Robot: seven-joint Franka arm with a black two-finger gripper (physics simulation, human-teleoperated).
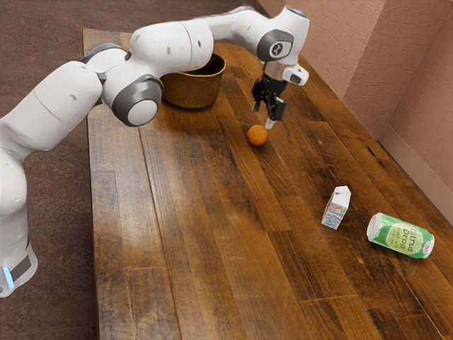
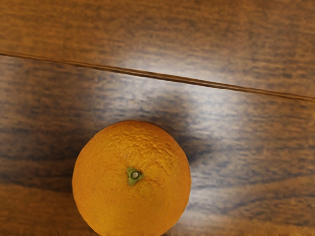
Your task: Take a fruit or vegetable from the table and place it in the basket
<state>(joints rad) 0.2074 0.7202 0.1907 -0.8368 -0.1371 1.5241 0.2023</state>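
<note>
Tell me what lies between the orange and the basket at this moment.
Just a bare stretch of wooden tabletop lies between the orange and the basket; the exterior view shows it.

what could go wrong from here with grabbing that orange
The orange is round and lies loose on the bare table, so an off-centre touch might roll it away. The claw is open above it; coming down askew, a finger could land on the fruit. Later, the basket's raised wall might get bumped if the lift is too low.
</note>
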